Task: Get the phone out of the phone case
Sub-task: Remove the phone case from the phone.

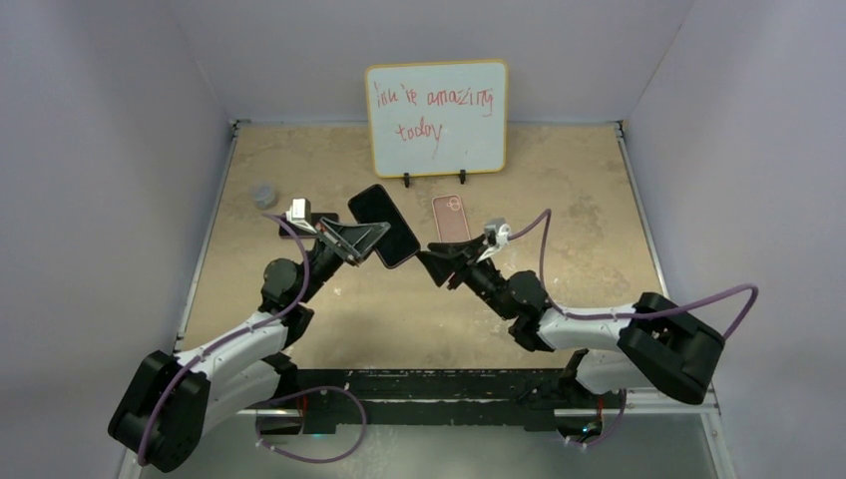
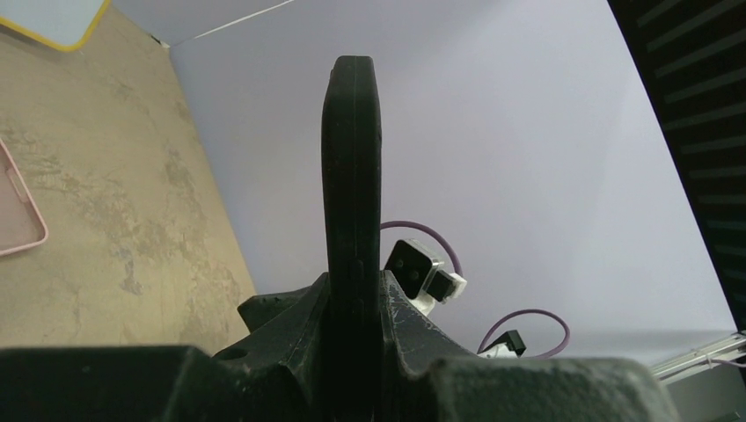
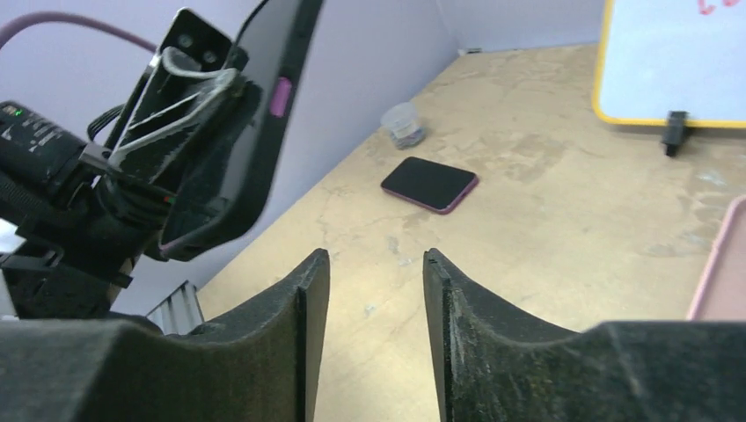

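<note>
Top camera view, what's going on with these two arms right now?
The left claw is shut on a black phone, seemingly cased, holding it on edge above the table. The right claw is open and empty just beside it, touching nothing. A pink case lies flat near the whiteboard.

left gripper clamps dark phone aloft mid-desk | pink case flat near far edge | right gripper seemingly empty
</note>
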{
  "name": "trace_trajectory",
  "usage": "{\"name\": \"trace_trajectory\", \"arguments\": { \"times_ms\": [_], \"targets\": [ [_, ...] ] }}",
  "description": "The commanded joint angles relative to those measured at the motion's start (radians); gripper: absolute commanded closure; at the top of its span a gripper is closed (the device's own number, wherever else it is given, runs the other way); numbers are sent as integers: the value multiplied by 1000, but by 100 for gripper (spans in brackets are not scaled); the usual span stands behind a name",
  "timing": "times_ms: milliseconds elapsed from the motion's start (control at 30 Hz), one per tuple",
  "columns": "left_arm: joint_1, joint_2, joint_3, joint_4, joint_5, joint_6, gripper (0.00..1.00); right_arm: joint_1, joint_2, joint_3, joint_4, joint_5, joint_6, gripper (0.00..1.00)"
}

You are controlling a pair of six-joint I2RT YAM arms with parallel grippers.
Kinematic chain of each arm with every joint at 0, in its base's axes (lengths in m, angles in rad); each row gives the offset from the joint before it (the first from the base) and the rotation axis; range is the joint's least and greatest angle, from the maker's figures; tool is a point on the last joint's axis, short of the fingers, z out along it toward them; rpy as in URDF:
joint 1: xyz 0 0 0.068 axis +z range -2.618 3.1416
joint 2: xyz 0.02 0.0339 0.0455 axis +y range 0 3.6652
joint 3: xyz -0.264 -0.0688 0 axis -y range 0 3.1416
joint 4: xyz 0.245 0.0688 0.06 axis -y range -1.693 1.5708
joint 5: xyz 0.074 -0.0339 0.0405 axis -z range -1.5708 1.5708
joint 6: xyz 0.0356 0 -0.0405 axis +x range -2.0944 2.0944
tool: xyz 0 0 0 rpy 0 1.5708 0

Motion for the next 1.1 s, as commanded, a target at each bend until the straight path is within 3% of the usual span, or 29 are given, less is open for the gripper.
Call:
{"name": "trace_trajectory", "arguments": {
  "times_ms": [0, 167, 400, 600, 1067],
  "targets": [
    [12, -18, 11, 111, -32, 23, 100, -64, -82, -55, 2, -19, 88, 52],
    [15, -28, -20, 139, -100, 27, 100, -82, -137, -70, 26, -32, 135, 45],
    [15, -2, -23, 191, -101, -6, 100, -83, -80, 39, 112, -109, 189, 36],
    [15, 0, -27, 226, -91, -28, 100, -83, 15, 111, 209, -179, 247, 36],
    [10, -1, -38, 313, -130, -24, 100, -80, 95, 186, 193, -257, 331, 40]
  ]
}}
